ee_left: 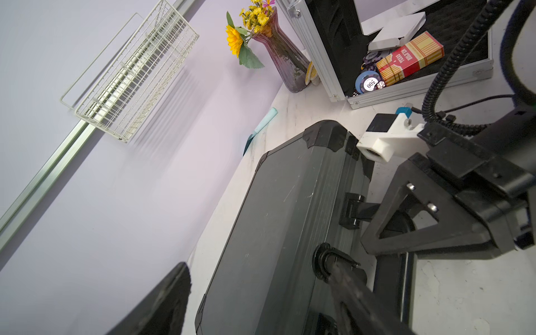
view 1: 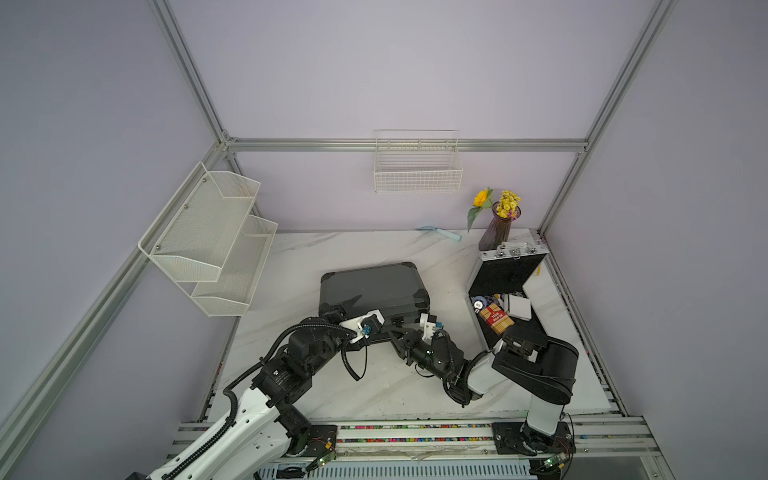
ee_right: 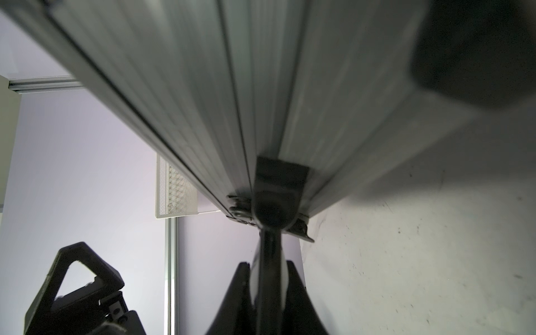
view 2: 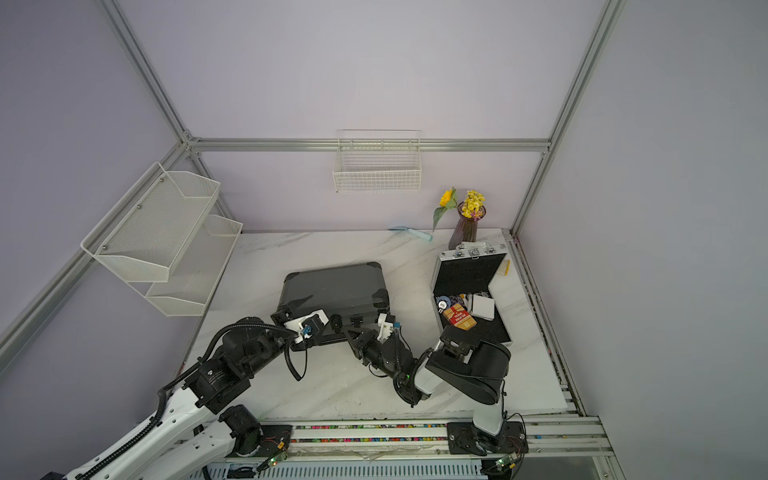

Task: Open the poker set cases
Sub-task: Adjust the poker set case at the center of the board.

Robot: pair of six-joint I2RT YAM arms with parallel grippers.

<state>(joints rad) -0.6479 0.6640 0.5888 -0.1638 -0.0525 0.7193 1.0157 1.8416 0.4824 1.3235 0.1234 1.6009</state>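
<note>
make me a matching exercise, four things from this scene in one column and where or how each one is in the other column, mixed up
Things
1. dark grey case
2. silver case
3. wire basket
4. red card box

Place or state
A. hangs on the back wall
B. lies inside an open case
C. lid shut, flat on the table
D. lid raised, black lining showing

Pairs: 1-C, 2-D, 3-A, 4-B
</note>
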